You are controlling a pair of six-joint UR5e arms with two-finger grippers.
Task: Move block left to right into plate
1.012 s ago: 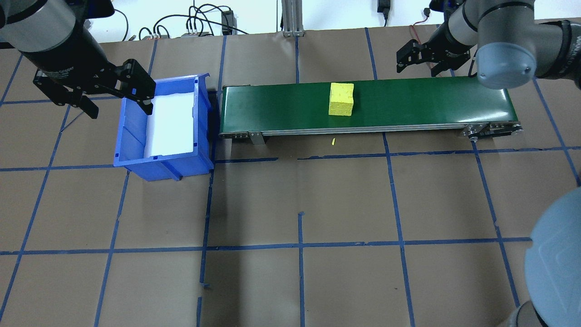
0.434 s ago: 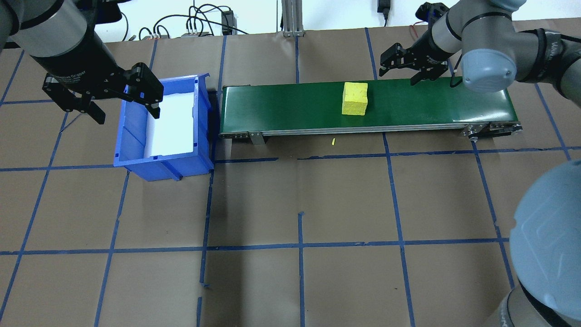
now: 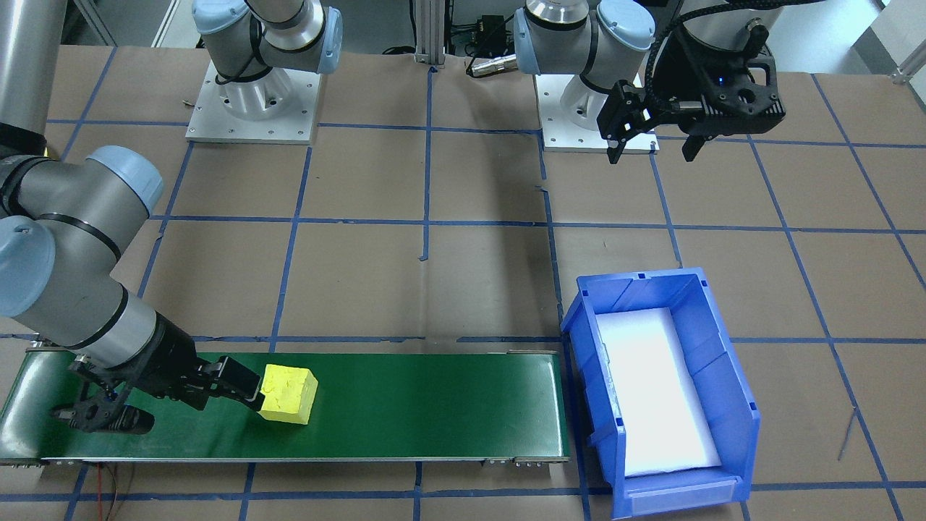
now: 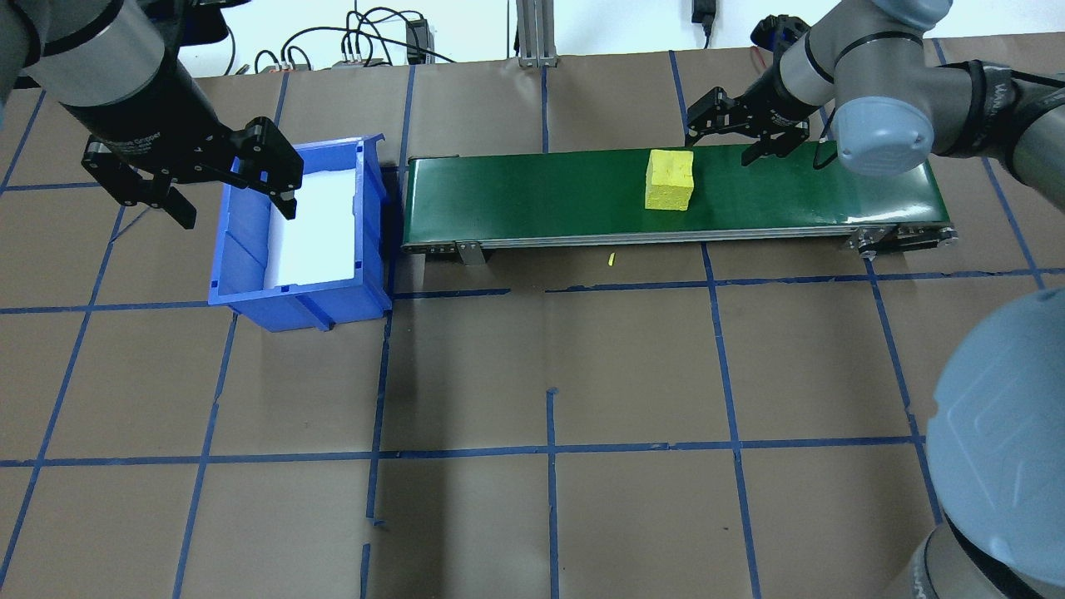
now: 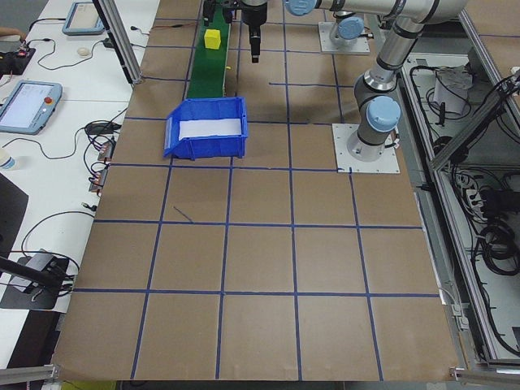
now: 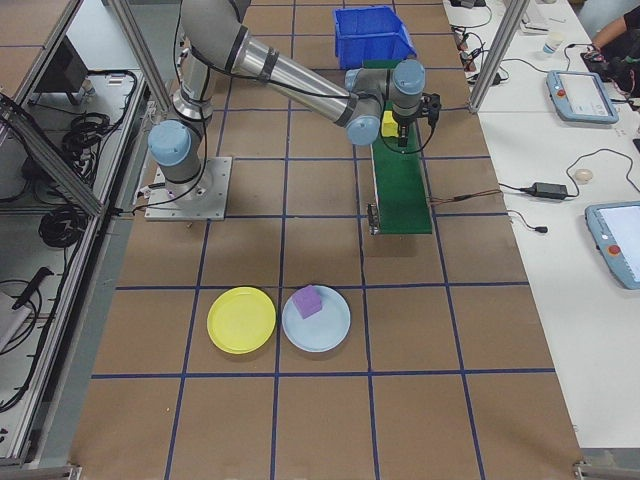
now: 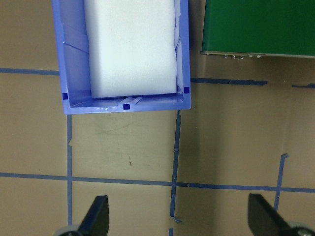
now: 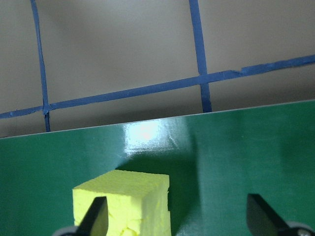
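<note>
On the green conveyor belt point(image 4: 666, 190) the yellow block point(image 4: 670, 180) has ridden further toward my right end over the last second, and my right gripper point(image 4: 730, 126) has swung in from beyond the belt's far edge to meet it. That gripper now sits low at the far edge with its fingers spread wide, holding nothing. In the front-facing view one fingertip looks to be at the block's point(image 3: 289, 393) side, though I can't tell whether it actually touches. From my right wrist camera the block point(image 8: 123, 204) lies low and toward one finger rather than centred in the gap, so I judge I need to shift across before closing; a grasp now would likely clip a corner or shove it along the moving belt. My right arm reaches out long, forearm lying almost level over the belt's end. My left gripper point(image 4: 187, 179) is open and empty too, hovering high over bare table short of the blue bin point(image 4: 241, 274) with its white foam liner point(image 4: 312, 220). In the right-side view the yellow plate point(image 6: 241, 320) waits well away from the belt, just beside a pale blue plate point(image 6: 330, 330) carrying a purple block point(image 6: 307, 301).
</note>
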